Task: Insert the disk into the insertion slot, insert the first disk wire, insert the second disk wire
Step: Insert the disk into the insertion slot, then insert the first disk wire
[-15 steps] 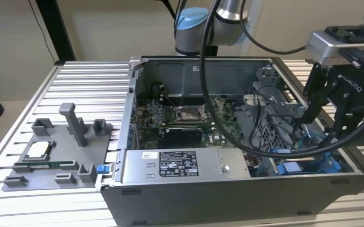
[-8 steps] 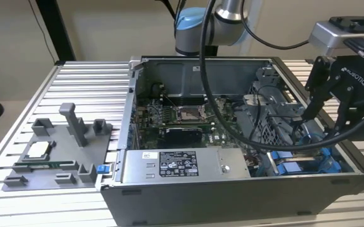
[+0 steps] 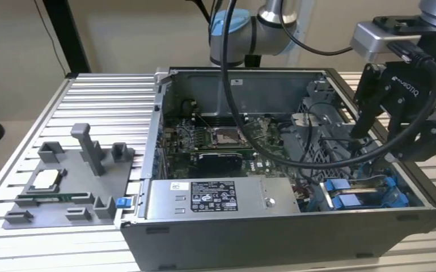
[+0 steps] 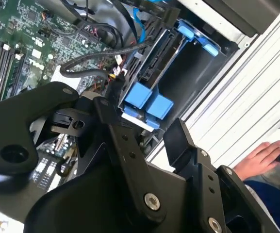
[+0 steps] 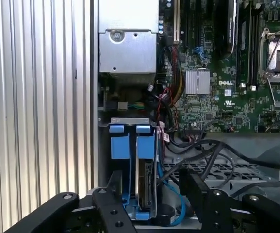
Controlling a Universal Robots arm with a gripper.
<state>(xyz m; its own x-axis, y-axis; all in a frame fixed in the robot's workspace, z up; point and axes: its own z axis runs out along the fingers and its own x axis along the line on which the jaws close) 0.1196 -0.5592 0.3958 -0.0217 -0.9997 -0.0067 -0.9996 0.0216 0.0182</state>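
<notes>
- Fingers [image 5: 196, 189] spread wide with nothing between the pads; the gripper [image 5: 154, 185] is empty and hangs over the drive-bay corner of the case, on the far side of the bay from the power-supply box [image 5: 127, 48].
- In the first wrist view, the disk [image 5: 145, 179] stands edge-on in its blue carrier, down inside the insertion slot [image 5: 130, 121]. The slot lies just beside the power-supply box.
- Judgement: the first step looks done. The disk sits between the blue rails, level with the neighbouring blue tab [image 5: 119, 143].
- A blue data cable [image 5: 180, 206] loops near the end of the disk furthest from the power-supply box. Its plug is hidden behind the gripper body, so whether it is seated cannot be told.
- Black cables [image 5: 203, 150] trail loose across the perforated metal, further from the power-supply box than the disk is. None can be traced to a connector on the disk.
- Judgement: neither wire step can be confirmed as done; both count as open.
- In the exterior view, the grey fixture tray [image 3: 66, 181] lies outside the case, close to the power-supply box.
- A person's hand [image 4: 263, 158] rests off the table edge in the second wrist view, clear of the gripper.
</notes>
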